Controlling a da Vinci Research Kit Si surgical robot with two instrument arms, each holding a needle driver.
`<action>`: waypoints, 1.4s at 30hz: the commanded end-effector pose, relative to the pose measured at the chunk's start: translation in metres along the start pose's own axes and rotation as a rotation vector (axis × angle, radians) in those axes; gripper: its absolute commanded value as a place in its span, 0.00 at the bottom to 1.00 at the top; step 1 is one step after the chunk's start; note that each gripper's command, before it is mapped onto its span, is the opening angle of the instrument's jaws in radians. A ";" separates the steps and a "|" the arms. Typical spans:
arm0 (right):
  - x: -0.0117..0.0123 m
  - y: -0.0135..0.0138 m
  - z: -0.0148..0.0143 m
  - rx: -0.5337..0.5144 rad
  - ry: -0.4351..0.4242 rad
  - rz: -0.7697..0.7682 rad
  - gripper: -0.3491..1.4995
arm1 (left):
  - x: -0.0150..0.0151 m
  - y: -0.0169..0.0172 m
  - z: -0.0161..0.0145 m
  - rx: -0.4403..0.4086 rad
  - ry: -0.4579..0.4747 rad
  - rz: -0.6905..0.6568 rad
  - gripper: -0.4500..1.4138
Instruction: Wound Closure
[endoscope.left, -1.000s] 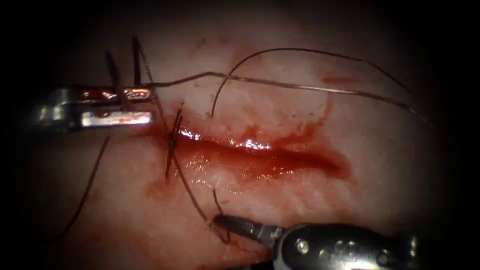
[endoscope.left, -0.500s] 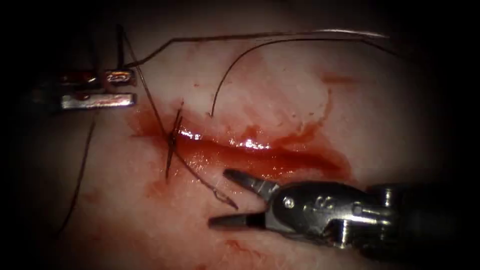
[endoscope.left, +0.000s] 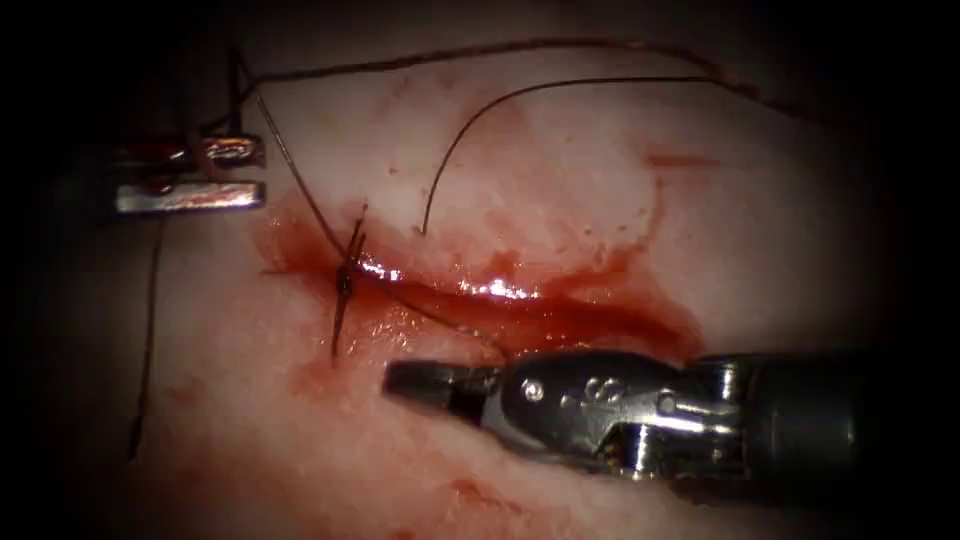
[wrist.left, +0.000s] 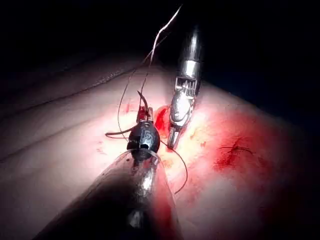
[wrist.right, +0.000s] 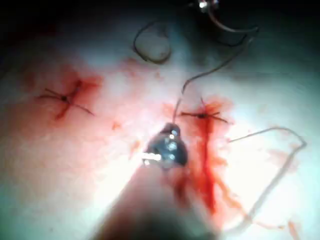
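**Now: thread at a tied stitch, needle not made out**

Plainly, the thread (endoscope.left: 300, 195) is seen rising from a knotted stitch (endoscope.left: 345, 280) at the left end of the cut (endoscope.left: 560, 315). It climbs up and to the left, towards the left tool (endoscope.left: 262, 172). From there one strand is carried far to the right across the tissue (endoscope.left: 560, 180), and another hangs down on the left. A separate dark strand arcs over the tissue above the cut. The needle cannot be picked out with certainty in any view, so its place is left unstated.

Thread is seen crossing the tip of the left tool. Whether it is gripped there cannot be told.

The right tool (endoscope.left: 430, 380) is laid just below the cut, pointing left, with its jaws closed together. A thin strand runs from the stitch down to them, and they appear to be clamped on it.

Red fluid (endoscope.left: 620, 300) is pooled along the cut and smeared about the stitch. A second tied stitch (wrist.left: 235, 149) is seen well apart from the tools in the left wrist view.
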 end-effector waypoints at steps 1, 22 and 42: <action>-0.0003 -0.0004 0.0002 0.005 -0.008 0.009 0.00 | -0.0004 0.0001 0.0008 -0.002 0.002 0.002 0.00; 0.0027 -0.0101 -0.0055 0.121 -0.075 0.026 0.00 | -0.0016 0.0019 0.0014 -0.197 0.117 -0.020 0.00; 0.0037 -0.0103 -0.0077 0.078 -0.004 -0.051 0.72 | -0.0023 0.0012 -0.0001 -0.193 0.097 -0.029 0.00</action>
